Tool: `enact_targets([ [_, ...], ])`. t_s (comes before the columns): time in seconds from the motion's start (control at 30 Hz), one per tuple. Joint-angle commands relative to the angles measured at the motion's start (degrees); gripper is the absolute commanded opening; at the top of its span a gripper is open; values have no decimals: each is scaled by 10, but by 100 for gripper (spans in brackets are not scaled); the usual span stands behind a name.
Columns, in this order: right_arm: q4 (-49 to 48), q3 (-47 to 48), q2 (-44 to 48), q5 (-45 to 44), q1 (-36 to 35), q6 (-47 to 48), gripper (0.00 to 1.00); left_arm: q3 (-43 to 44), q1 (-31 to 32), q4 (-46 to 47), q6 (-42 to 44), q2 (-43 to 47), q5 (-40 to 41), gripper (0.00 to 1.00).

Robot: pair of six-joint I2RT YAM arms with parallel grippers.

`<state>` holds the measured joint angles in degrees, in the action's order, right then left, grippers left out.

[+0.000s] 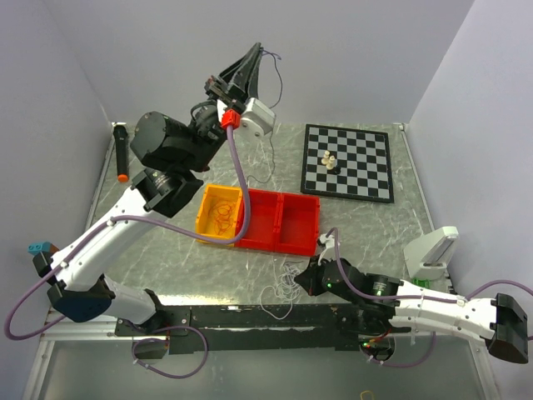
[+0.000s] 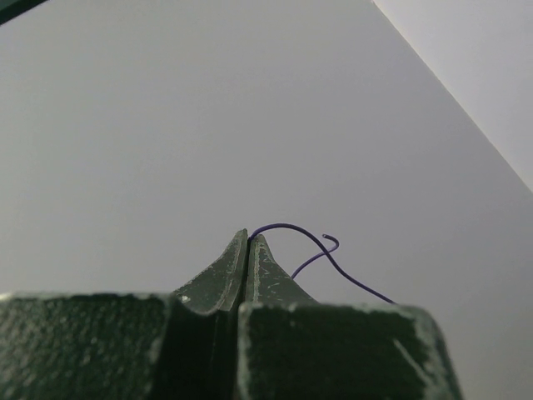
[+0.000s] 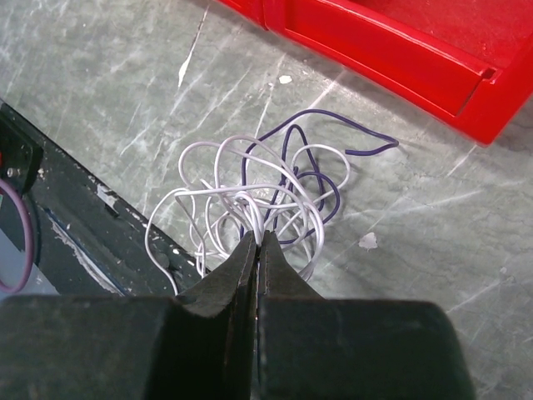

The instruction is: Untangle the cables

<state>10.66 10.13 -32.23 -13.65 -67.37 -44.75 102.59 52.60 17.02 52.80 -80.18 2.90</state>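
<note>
Above the table (image 1: 391, 237), left gripper (image 2: 248, 239) pinches one purple cable (image 2: 287, 226); right gripper (image 3: 256, 242) pinches the white-purple clump (image 3: 258, 193).

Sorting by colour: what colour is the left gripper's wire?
Purple wire, clearest in left wrist view.

I am reading no text, label, brand, number or sign in any of the three views; nothing legible is showing.
</note>
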Motion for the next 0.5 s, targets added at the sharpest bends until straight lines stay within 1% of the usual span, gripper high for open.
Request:
enact_targets([
  [0.0, -16, 5, 1, -1, -5, -3, 0, -34, 2, 19, -9, 19, 6, 1],
  [0.27, -6, 3, 15, -5, -4, -6, 0, -130, 0, 10, -21, 42, 26, 1],
  [0.47, 0, 2, 23, -6, -4, -9, 0, -139, -3, -13, -47, 37, 41, 1],
])
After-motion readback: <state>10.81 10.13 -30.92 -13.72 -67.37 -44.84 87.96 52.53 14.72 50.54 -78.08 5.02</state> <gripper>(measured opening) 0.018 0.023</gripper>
